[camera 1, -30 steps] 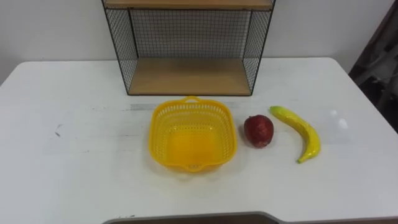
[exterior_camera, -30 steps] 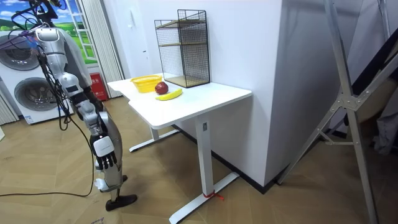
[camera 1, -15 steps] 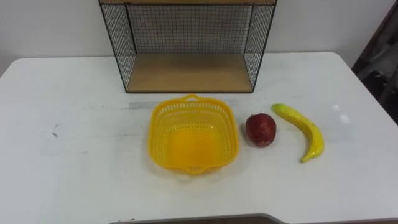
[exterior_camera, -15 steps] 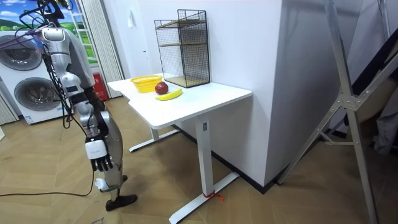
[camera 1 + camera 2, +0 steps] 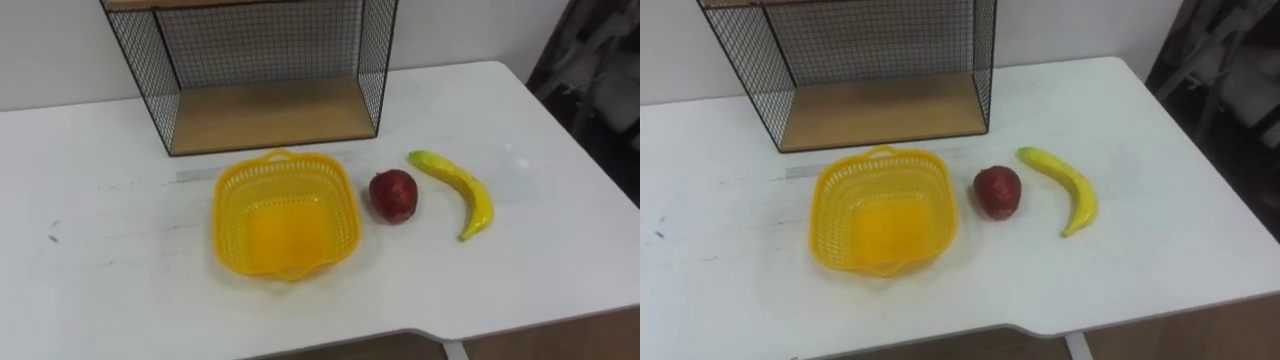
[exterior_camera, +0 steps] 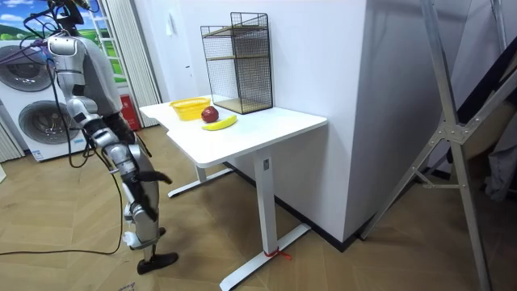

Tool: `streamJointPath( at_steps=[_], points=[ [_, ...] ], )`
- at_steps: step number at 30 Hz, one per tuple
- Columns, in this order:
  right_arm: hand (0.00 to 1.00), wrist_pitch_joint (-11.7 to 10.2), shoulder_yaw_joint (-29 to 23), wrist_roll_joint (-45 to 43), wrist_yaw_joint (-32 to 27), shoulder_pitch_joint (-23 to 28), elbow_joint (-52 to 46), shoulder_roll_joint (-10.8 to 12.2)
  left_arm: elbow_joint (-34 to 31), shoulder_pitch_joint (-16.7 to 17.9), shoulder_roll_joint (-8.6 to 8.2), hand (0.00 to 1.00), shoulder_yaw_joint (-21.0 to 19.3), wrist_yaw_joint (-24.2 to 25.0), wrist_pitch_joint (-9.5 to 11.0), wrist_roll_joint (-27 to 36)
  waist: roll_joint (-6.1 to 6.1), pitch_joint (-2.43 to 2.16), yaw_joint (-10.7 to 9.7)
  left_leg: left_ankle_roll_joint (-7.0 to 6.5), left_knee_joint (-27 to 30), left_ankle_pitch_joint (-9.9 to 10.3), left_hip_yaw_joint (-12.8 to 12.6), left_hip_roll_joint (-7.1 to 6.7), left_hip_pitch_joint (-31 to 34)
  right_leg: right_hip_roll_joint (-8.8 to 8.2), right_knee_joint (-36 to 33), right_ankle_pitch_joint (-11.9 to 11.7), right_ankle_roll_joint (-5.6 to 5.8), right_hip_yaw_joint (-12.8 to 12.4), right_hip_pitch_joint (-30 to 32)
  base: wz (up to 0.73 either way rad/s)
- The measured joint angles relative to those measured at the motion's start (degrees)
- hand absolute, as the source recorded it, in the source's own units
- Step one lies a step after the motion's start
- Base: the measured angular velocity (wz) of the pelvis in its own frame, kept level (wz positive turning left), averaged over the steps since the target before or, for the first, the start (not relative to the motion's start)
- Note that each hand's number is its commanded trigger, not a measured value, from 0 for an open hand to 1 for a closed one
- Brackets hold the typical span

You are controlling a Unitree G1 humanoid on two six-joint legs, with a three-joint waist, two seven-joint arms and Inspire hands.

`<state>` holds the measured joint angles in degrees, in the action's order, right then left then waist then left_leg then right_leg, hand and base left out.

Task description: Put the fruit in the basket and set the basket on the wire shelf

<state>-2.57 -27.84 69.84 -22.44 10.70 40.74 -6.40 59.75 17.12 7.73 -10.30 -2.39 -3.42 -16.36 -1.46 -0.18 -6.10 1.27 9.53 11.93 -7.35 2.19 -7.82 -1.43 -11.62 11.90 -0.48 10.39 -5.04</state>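
Note:
An empty yellow basket [image 5: 222,200] sits on the white table [image 5: 90,280], in front of the black wire shelf [image 5: 265,112] with its wooden bottom board. Just right of the basket lies a dark red apple [image 5: 393,194], and right of that a yellow banana [image 5: 455,188]. In the room view I stand a step back from the table's end at the room view's left. My right hand [image 6: 158,176] is raised forward at about hip height, well short of the table [image 6: 275,125].
The shelf stands against a white wall at the table's far edge. Dark clutter [image 5: 600,80] lies beyond the table's right edge. Washing machines [image 6: 32,121] stand behind me, and a metal frame [image 6: 452,121] is at the room view's right.
My right arm has swung forward from hanging at my side. The eye view has shifted, so everything sits further left; basket, apple and banana have not moved on the table.

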Motion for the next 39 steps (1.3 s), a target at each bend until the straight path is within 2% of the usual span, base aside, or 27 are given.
streamJointPath(
  at_steps=[2, 4, 6, 7, 11, 13, 15, 17, 20, 25, 29, 33, 36, 39],
  points=[
    [0.00, -1.6, -0.3, -1.7, -3.4, -0.1, -4.7, 0.0, -0.1, 0.7, 0.00, 0.00, -0.3, -0.6, 0.2, -0.1, -0.21, -0.13, 0.3, 0.00, 0.0, 0.0, 0.0, 0.00, 0.0, 0.03, 0.0, 0.0, 0.00, -0.1, 0.0, 0.00],
    [0.00, -2.5, -0.4, -5.6, -7.2, -0.4, -9.5, -0.1, -0.3, 0.8, 0.04, 0.00, 0.0, -0.8, 0.2, 0.0, -0.09, -0.06, 0.3, 0.00, 0.0, 0.0, -0.1, -0.01, 0.4, 0.01, -0.2, 0.0, -0.01, -0.1, 0.3, 0.00],
    [0.00, -2.9, 0.1, -14.7, -14.2, -0.4, -16.1, -0.1, -0.4, 1.1, 0.11, 0.00, 0.1, -1.0, 0.3, 0.0, -0.02, -0.03, 0.3, 0.00, 0.0, 0.0, -0.2, -0.07, 0.4, 0.01, -0.2, 0.0, 0.00, -0.4, 0.6, -0.06],
    [0.00, -2.9, 0.4, -16.5, -15.8, -0.4, -17.6, -0.1, -0.5, 1.2, 0.15, 0.00, 0.1, -1.0, 0.3, -0.1, -0.02, -0.03, 0.3, 0.00, 0.0, 0.0, -0.3, -0.07, 0.5, 0.02, -0.3, 0.0, 0.02, -0.5, 0.9, -0.08],
    [0.00, -4.1, 0.2, -33.4, -23.5, -0.4, -32.6, -0.4, -0.6, 1.2, 0.21, 0.00, -0.1, -1.0, 1.5, -1.0, 0.27, 0.19, 0.3, -0.02, -0.1, 0.0, -0.6, -0.15, 1.6, 0.06, -1.2, 0.0, 0.07, -0.9, 2.1, -0.07],
    [0.00, -6.2, 0.2, -40.1, -25.3, -0.5, -38.3, -1.4, -0.6, 1.0, 0.33, 0.00, -0.1, -1.0, 1.6, -1.5, 0.12, 0.24, 0.3, -0.02, -0.1, 0.0, -0.7, -0.15, 1.6, 0.04, -1.0, 0.0, 0.07, -0.9, 2.2, 0.01],
    [0.00, -8.6, 1.0, -46.7, -27.1, -0.9, -42.0, -3.4, 0.2, 0.2, 0.73, 0.00, 0.7, -1.0, 1.7, -1.9, -0.29, 0.36, 0.9, -0.02, -0.1, 0.0, -0.6, -0.14, 1.6, 0.05, -0.5, 0.0, 0.07, -0.9, 2.3, 0.04],
    [0.00, -9.4, 1.6, -48.3, -27.4, -1.0, -43.6, -4.4, 0.2, 0.2, 1.06, 0.00, 2.0, -1.0, 2.1, -1.8, -0.80, 0.31, 1.4, -0.02, -0.1, 0.0, -0.6, -0.10, 1.6, 0.13, -0.1, -0.1, 0.10, -0.8, 2.1, 0.00],
    [0.00, -10.0, 3.7, -51.0, -25.9, -1.4, -44.2, -5.2, 0.5, 0.4, 1.17, 0.00, 3.4, -1.0, 2.4, -1.8, -1.18, 0.32, 2.1, -0.02, -0.2, 0.0, -0.6, -0.08, 1.5, 0.21, -0.1, -0.2, 0.09, -0.8, 2.1, 0.00],
    [0.00, -9.8, 8.5, -52.6, -20.0, -2.5, -44.2, -5.5, 0.5, 0.0, 1.47, 0.00, 6.4, -0.8, 2.4, -1.8, -1.08, 0.35, 2.6, -0.02, -0.2, 0.0, -0.6, 0.09, 2.1, 0.36, 0.0, -0.5, -0.03, -0.8, 2.2, -0.02],
    [0.00, -9.5, 13.0, -52.6, -11.1, -4.0, -43.6, -7.2, 0.4, -0.8, 1.54, 0.00, 7.2, -0.4, 2.5, -2.0, -1.16, 0.42, 3.2, -0.02, -0.2, 0.0, -0.4, 0.17, 2.1, 0.38, 0.0, -0.5, -0.12, -0.8, 2.0, 0.02],
    [0.00, -7.1, 14.8, -52.4, -1.1, -5.8, -40.5, -7.9, 0.4, -0.6, 2.00, 0.00, 7.1, -0.2, 2.1, -1.9, -1.81, 0.70, 3.6, -0.02, -0.2, 0.0, 0.0, 0.23, 2.0, 0.40, 0.0, -0.6, -0.20, -0.7, 2.0, 0.02],
    [0.00, -4.7, 16.2, -52.4, 4.5, -6.3, -37.9, -9.1, 0.4, -0.7, 2.25, 0.00, 7.1, 0.2, 2.0, -1.9, -2.59, 0.77, 4.3, -0.01, -0.2, 0.0, 0.2, 0.22, 2.1, 0.35, 0.1, -0.7, -0.19, -0.5, 2.0, 0.01],
    [0.00, -3.6, 18.4, -52.6, 9.4, -6.3, -37.5, -10.4, 0.4, -1.1, 3.04, 0.00, 7.1, 0.9, 1.8, -1.9, -3.30, 0.88, 4.7, -0.01, -0.2, 0.0, 1.0, 0.22, 2.2, 0.32, 0.1, -0.7, -0.21, 0.0, 2.0, 0.06]
  ],
)
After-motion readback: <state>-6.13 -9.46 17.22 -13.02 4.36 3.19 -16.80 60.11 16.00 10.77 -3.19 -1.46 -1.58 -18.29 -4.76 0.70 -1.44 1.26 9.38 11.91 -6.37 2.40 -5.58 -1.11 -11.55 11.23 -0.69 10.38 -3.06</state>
